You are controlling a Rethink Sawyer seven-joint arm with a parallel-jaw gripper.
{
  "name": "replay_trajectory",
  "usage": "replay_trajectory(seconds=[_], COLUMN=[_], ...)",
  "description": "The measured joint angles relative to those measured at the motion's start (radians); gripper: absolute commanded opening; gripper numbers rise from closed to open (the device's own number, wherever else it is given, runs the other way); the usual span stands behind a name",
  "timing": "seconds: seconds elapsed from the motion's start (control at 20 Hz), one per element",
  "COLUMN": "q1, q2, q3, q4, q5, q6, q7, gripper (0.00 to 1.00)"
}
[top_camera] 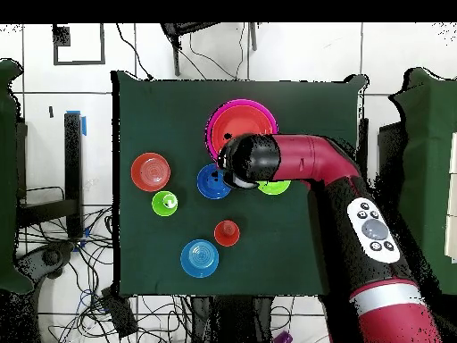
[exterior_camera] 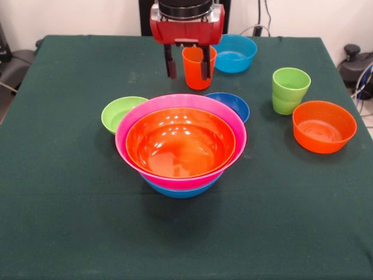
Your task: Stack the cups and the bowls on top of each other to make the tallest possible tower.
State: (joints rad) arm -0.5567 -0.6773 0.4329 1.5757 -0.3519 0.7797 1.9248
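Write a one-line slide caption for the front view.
Sawyer's open gripper hovers in front of an orange cup behind the tower of orange, pink and blue bowls.

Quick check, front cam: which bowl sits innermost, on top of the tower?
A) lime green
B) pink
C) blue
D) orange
D: the large orange bowl nests inside the pink bowl, whose rim rings it, with the blue bowl showing only at the bottom of the tower.
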Motion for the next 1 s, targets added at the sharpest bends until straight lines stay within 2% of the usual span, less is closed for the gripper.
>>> replay_trajectory(seconds=[0.5, 0.75, 1.0], q1=[0.015, 0.009, -0.018], q2=[0.004, -0.064, -0.211], q3=[-0.006, -0.007, -0.006], q4=[-0.022, 0.027, 0.156], q5=[0.000, 0.006, 0.051], q6=[0.000, 0.000, 0.001], q7=[0.000, 0.000, 0.000], gripper=[1.00, 1.00, 1.00])
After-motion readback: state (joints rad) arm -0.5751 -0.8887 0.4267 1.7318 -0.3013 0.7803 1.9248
